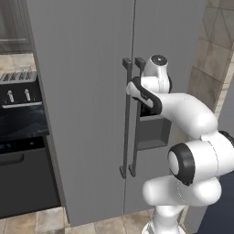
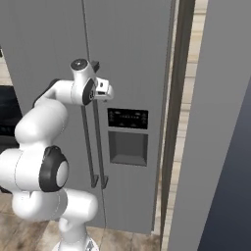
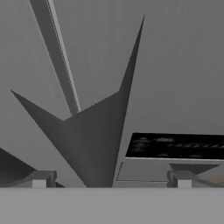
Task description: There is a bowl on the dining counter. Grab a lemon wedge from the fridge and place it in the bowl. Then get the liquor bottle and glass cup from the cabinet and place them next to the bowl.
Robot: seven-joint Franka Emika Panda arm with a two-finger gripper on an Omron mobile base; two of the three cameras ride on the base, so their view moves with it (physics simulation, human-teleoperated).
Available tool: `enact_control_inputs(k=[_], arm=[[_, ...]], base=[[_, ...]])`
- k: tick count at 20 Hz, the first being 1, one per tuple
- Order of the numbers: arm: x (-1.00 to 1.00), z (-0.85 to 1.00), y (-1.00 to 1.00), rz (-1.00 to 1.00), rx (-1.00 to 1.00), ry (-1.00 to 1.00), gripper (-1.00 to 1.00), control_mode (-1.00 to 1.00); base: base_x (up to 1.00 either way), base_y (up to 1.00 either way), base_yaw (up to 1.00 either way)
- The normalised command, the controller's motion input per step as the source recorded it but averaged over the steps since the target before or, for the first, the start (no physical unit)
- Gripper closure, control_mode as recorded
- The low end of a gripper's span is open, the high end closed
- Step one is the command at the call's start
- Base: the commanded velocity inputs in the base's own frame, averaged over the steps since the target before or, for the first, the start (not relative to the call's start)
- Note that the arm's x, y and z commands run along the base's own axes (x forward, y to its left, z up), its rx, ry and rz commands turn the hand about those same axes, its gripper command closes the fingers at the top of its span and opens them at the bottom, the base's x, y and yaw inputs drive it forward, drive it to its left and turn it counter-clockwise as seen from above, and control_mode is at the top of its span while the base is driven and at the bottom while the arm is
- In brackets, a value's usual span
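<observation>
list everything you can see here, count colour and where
fridge: 1, grey, two doors, both shut, straight ahead of the robot
bar handles: 2, dark, upright side by side where the doors meet
dispenser recess: 1, grey, in the right door below the panel
control panel: 1, black, on the right door above the recess
toaster: 1, black, left of the fridge
floor tiles: several, beige-brown, at the foot of the fridge
tall panel: 1, grey, right of the fridge
arm: 1, white with dark joints, reaching toward the handles
hand: 1, open, empty, near the top of the handles
</observation>
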Motion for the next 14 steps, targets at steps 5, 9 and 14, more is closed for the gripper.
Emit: enact_control_inputs(k=[5, 9, 14], arm=[[0.26, -0.17, 0.00, 0.00, 0.00, -0.04, -1.00, -1.00], [0.43, -0.10, 0.00, 0.00, 0.00, 0.00, -1.00, -1.00], [0.47, -0.23, 0.00, 0.00, 0.00, -0.01, -1.00, -1.00]], base=[[0.00, 0.00, 0.00], [0.00, 0.00, 0.00], [0.00, 0.00, 0.00]])
